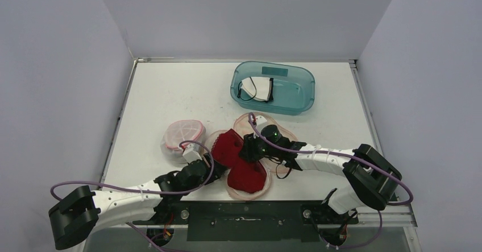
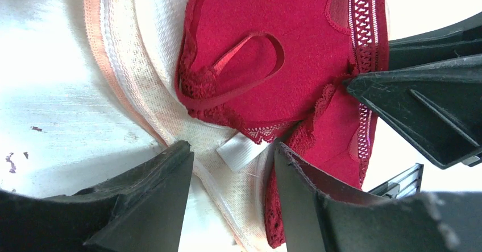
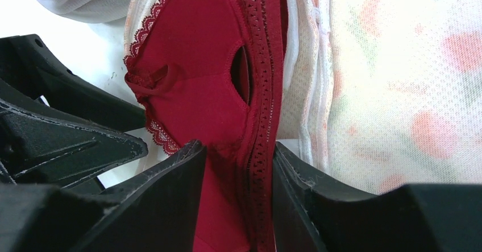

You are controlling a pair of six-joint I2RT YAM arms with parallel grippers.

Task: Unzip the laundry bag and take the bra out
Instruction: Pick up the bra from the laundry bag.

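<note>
White table (image 1: 165, 90), items listed left to right. Left arm: enters from the near left corner. Round mesh pouch (image 1: 183, 133), pink and white: near the left edge, just beyond the left wrist. Left gripper (image 2: 232, 149): jaws apart, straddling the white edge of the laundry bag and a small white label (image 2: 241, 151); no firm pinch on either is visible. Red bra (image 1: 230, 147): mid-table near the front edge, lace-trimmed, spread on top of the opened laundry bag (image 3: 392, 81) and between the two grippers. Laundry bag: white mesh with peach trim and a faint floral print, lying flat under the bra and showing around it. Right gripper (image 3: 237, 149): opening around the red bra, the band and a fold of a cup loose between its fingers. Teal plastic basin (image 1: 310, 87): far right of the table, well apart from the bra. White garment with black straps (image 1: 256, 88): inside the basin, at its left end.
</note>
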